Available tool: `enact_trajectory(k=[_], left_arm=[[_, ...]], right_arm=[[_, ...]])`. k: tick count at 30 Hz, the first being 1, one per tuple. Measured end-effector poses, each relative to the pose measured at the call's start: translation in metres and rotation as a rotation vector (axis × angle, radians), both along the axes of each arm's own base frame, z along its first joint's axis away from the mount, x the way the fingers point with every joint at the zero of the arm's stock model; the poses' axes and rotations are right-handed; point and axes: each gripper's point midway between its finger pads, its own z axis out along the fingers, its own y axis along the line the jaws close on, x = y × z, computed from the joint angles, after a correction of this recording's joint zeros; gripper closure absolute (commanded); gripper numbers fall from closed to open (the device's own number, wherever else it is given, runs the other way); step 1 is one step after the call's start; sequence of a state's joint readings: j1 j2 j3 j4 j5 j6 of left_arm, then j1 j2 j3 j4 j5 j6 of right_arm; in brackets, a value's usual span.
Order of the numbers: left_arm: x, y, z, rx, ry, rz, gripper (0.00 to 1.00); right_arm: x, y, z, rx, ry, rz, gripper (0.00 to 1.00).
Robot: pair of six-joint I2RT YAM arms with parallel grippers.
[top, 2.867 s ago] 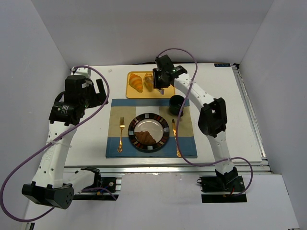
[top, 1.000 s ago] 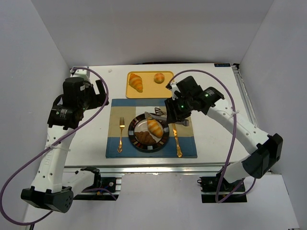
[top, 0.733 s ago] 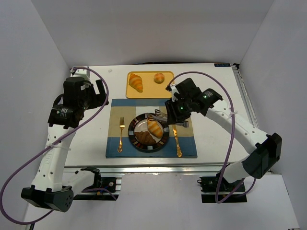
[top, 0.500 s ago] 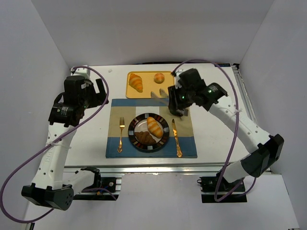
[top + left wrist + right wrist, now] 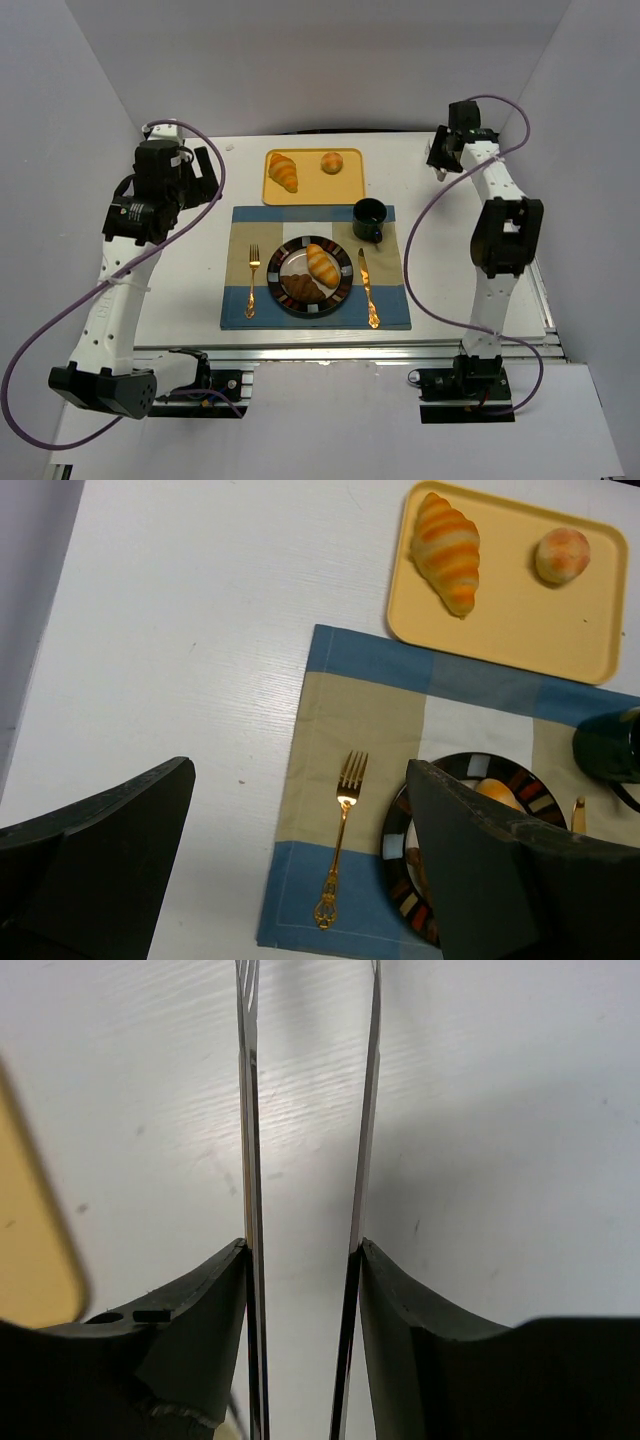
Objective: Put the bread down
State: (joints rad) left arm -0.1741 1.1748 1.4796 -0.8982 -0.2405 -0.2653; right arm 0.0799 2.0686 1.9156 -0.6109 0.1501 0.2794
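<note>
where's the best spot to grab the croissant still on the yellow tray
Across its thick middle, from straight above. The croissant lies flat on the yellow tray, long axis running diagonally with tapered ends, so close across the short width. The round bun sits well apart, leaving room either side.
</note>
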Motion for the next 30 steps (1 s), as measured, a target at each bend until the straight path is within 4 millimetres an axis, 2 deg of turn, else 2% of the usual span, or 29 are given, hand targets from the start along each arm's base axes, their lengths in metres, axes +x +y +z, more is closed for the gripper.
enact_trajectory(k=[2, 6, 12, 14, 18, 20, 21, 27, 30], left_arm=[[0.004, 0.002, -0.001, 0.006, 0.006, 0.017, 0.02], [0.010, 0.006, -0.009, 0.016, 0.028, 0.049, 0.02], [0.011, 0.011, -0.015, 0.013, 0.047, 0.097, 0.02], [0.011, 0.012, -0.015, 0.010, 0.046, 0.113, 0.02], [0.010, 0.015, -0.015, 0.003, 0.044, 0.139, 0.02], [0.009, 0.015, -0.015, -0.001, 0.045, 0.147, 0.02], [0.009, 0.016, -0.014, -0.005, 0.043, 0.151, 0.02], [-0.001, 0.018, -0.003, -0.031, -0.001, 0.169, 0.02], [-0.009, 0.019, 0.005, -0.045, -0.030, 0.172, 0.02]], right_arm=[[0.020, -0.014, -0.032, -0.011, 0.040, -0.028, 0.48], [0.041, -0.030, -0.076, -0.016, 0.093, -0.053, 0.47], [0.047, -0.053, -0.112, -0.009, 0.138, -0.092, 0.43], [0.048, -0.063, -0.118, -0.007, 0.142, -0.109, 0.41], [0.048, -0.077, -0.127, -0.003, 0.150, -0.136, 0.25], [0.049, -0.079, -0.129, 0.000, 0.149, -0.136, 0.18], [0.049, -0.079, -0.129, 0.004, 0.147, -0.135, 0.11], [0.050, -0.076, -0.125, -0.002, 0.143, -0.119, 0.11], [0.036, -0.078, -0.115, -0.028, 0.151, -0.118, 0.11]])
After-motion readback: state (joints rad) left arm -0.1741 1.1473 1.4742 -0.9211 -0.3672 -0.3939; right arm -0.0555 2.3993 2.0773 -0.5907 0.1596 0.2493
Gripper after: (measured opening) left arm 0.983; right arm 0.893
